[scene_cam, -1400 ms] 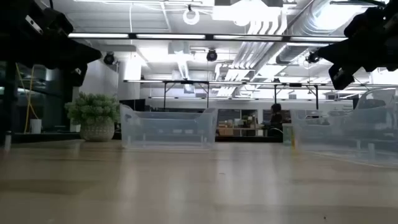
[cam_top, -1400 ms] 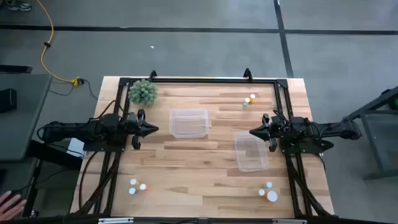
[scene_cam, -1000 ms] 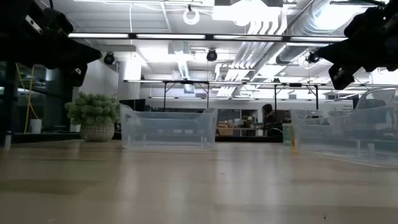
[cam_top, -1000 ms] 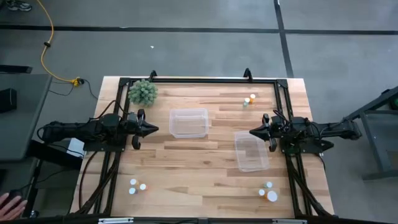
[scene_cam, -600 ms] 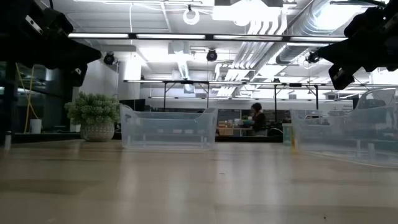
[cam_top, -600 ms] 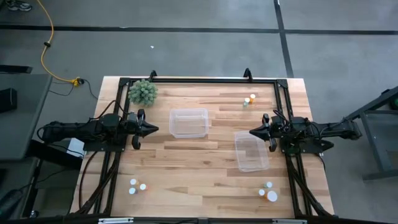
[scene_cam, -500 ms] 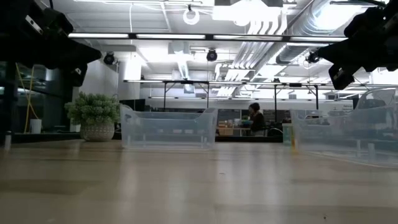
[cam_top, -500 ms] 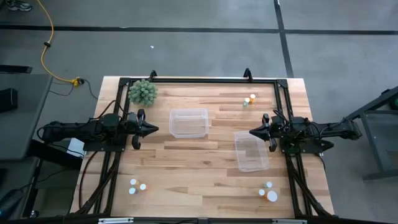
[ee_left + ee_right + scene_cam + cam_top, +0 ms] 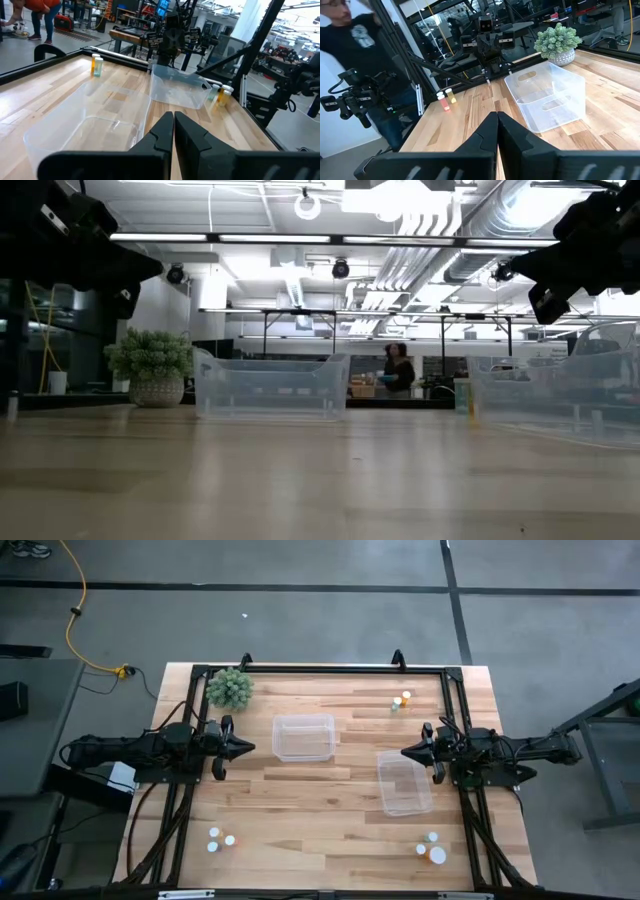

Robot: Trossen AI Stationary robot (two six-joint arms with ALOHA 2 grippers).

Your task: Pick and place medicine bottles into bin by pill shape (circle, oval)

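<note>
Wooden worktop (image 9: 330,810): eight medicine bottles (image 9: 221,839), two clear bins (image 9: 303,737), one plant (image 9: 230,688); left tool (image 9: 247,748), right tool (image 9: 407,753) both closed, empty.

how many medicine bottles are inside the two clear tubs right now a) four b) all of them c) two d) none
d) none: in the high view both clear tubs hold nothing, while the medicine bottles stand on the table in small groups near the far right, the near left and the near right.
</note>
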